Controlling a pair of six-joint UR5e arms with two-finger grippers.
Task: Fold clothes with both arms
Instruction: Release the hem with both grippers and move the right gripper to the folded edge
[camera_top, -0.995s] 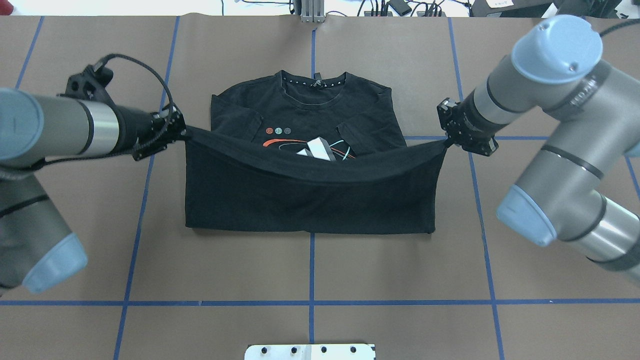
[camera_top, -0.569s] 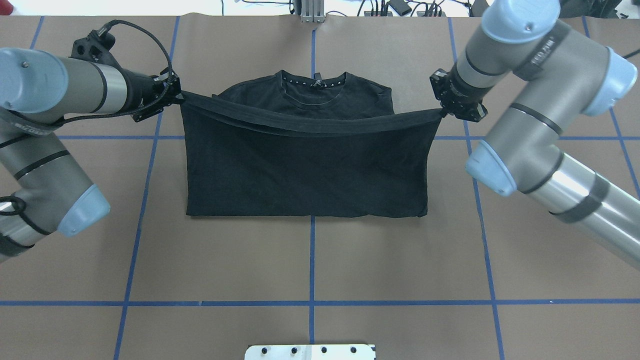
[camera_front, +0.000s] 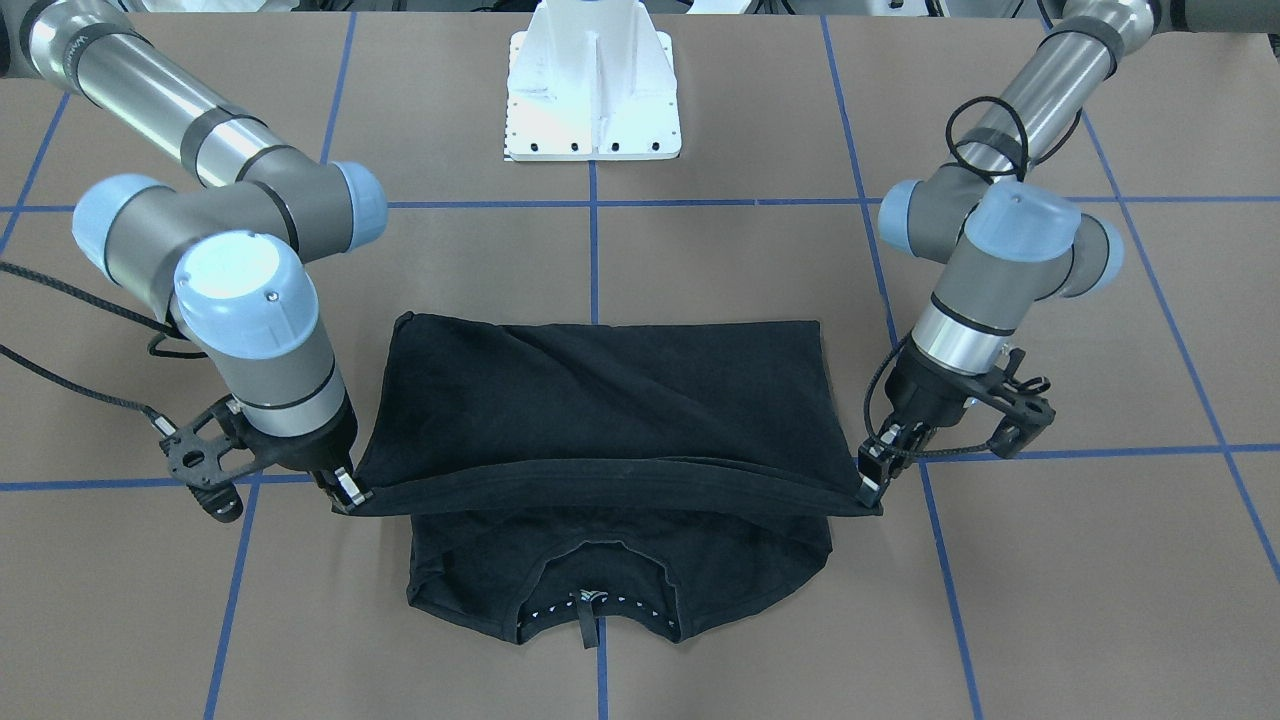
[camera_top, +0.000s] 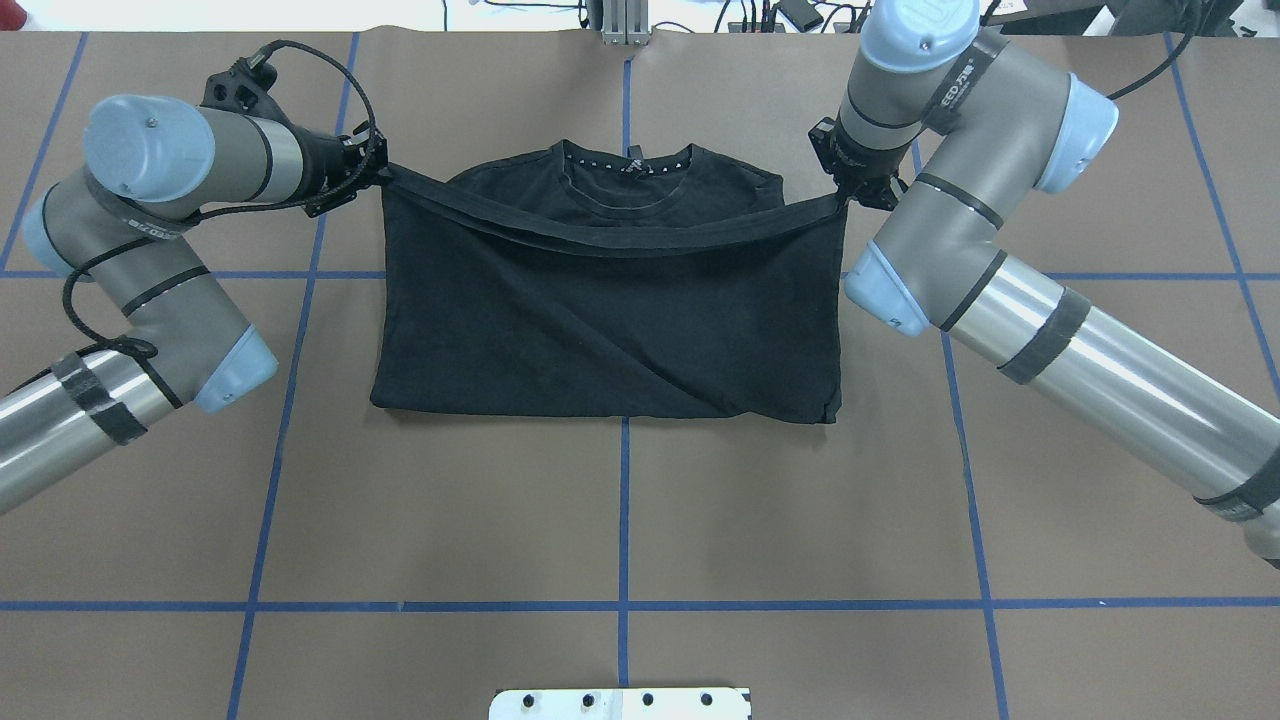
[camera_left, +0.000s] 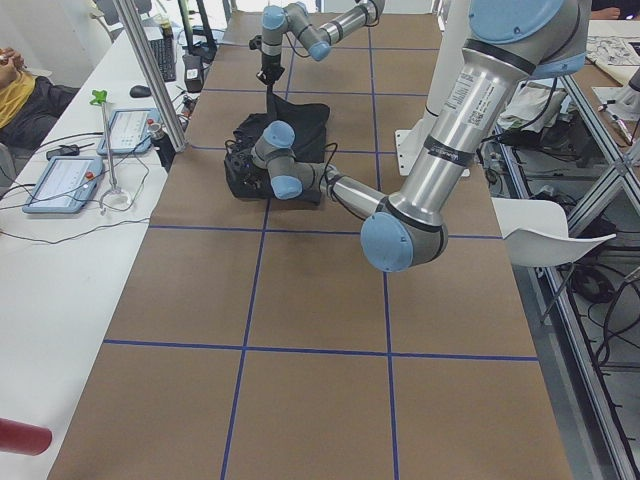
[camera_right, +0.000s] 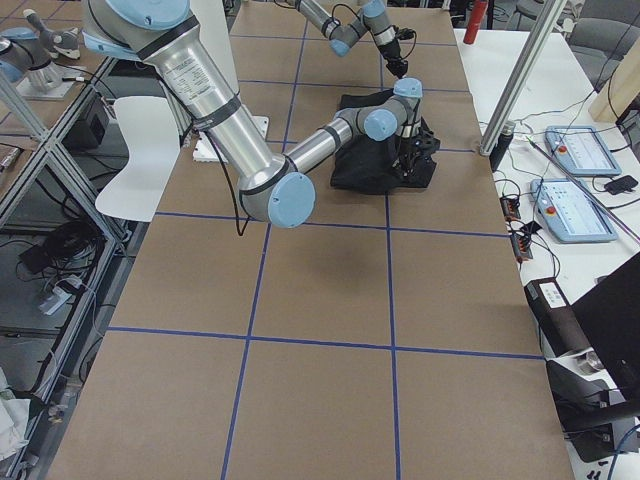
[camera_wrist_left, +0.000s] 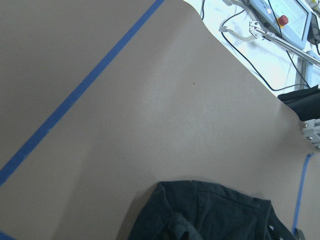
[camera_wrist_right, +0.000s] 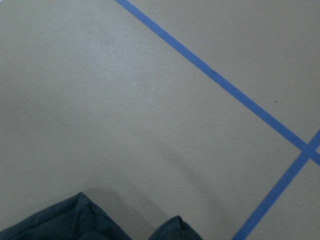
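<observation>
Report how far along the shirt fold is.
Done: the T-shirt is doubled bottom over top, and its print is covered. In hand: the left gripper and right gripper each pinch a corner of the hem, which hangs stretched between them just short of the collar. Left: lay the hem down, release both corners, and probably make a further fold.

T-shirt (camera_top: 600, 320) hem hangs between left gripper (camera_top: 382, 172) and right gripper (camera_top: 843, 197).
</observation>
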